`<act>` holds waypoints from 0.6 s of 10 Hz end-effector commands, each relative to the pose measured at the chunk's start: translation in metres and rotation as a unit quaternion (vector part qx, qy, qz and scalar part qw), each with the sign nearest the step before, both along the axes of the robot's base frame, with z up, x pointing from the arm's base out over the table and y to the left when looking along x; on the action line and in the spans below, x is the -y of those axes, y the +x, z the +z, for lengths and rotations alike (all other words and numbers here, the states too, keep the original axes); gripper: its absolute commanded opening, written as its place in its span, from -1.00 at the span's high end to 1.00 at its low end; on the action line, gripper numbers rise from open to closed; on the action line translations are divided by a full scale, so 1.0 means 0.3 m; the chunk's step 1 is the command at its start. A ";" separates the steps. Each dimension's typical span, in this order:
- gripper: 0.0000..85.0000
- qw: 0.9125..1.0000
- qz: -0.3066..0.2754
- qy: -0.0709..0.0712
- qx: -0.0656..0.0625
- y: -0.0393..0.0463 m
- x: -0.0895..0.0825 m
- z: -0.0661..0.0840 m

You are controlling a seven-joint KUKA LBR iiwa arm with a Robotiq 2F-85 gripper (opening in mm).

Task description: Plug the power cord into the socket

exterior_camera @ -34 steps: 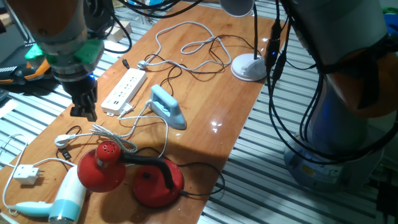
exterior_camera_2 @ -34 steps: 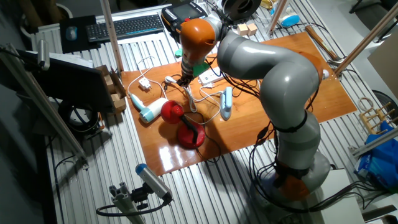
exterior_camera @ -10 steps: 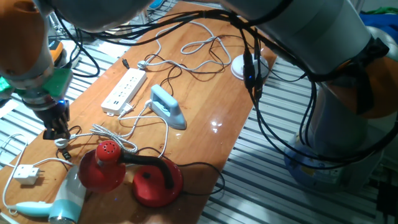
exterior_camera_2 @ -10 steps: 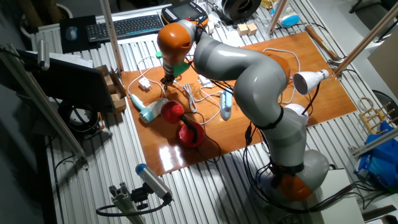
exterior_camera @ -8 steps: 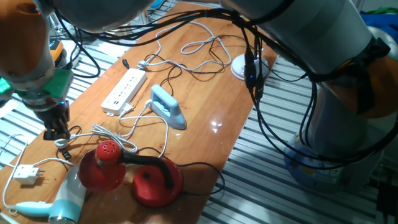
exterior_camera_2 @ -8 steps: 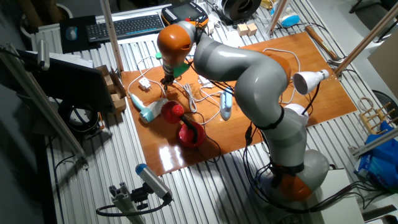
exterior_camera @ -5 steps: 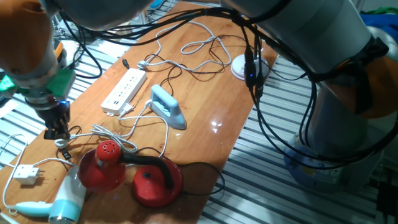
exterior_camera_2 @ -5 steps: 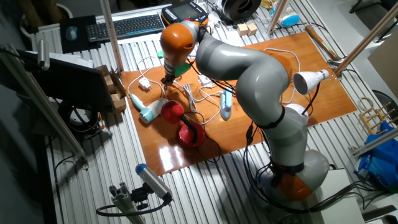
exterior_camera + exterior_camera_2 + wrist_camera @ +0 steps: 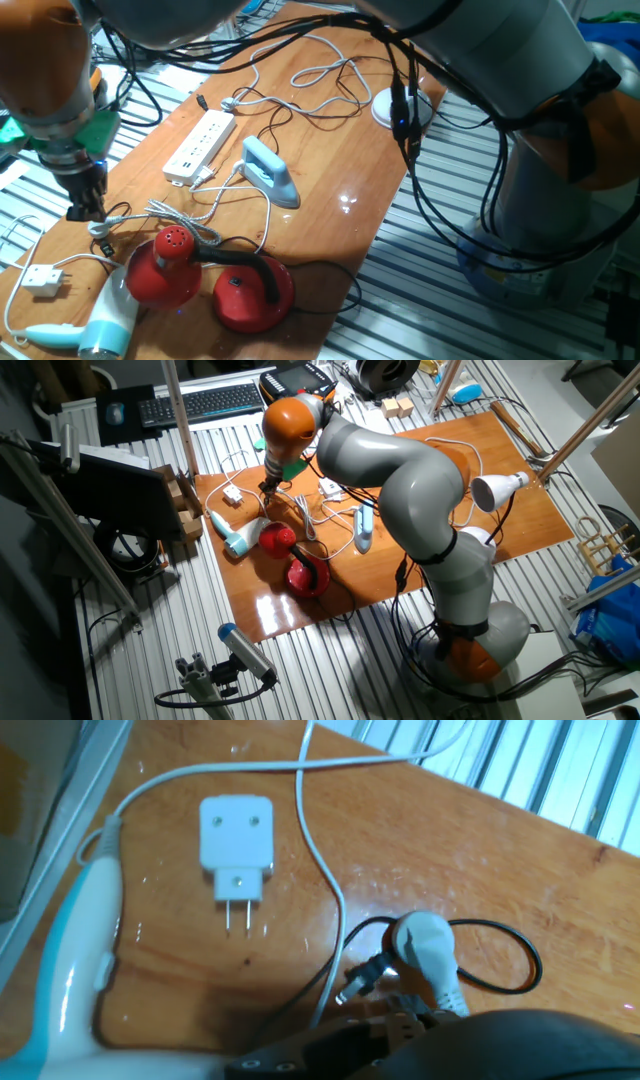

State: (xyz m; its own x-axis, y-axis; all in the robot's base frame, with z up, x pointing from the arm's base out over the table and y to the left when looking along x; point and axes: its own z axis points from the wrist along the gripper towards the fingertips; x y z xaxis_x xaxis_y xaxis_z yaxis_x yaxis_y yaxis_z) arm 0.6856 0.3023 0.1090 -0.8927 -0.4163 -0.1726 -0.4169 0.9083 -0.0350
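The light-blue iron lies mid-table. Its grey braided power cord runs left to a small white plug by the table's left edge. The socket, a long white power strip, lies behind the iron. My gripper stands straight over the plug. In the hand view the white plug lies on the wood and its rear end runs in under my dark fingertips, which look closed together over it. In the other fixed view my gripper is at the table's far left.
A black plug with a thin black cord touches the white plug. A white boxy adapter and a blue-white hair dryer lie close by. A red lamp stands in front; a white lamp base stands at the back.
The gripper came from beside the power strip to the white plug at the left edge. Over the last second it has stayed over the plug while the upper arm shifted slightly.
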 end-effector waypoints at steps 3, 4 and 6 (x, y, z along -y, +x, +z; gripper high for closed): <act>1.00 1.000 0.005 0.007 -0.004 0.033 0.052 -0.003; 1.00 1.000 0.006 0.005 -0.002 0.039 0.050 -0.010; 1.00 1.000 0.006 0.010 0.002 0.039 0.039 -0.032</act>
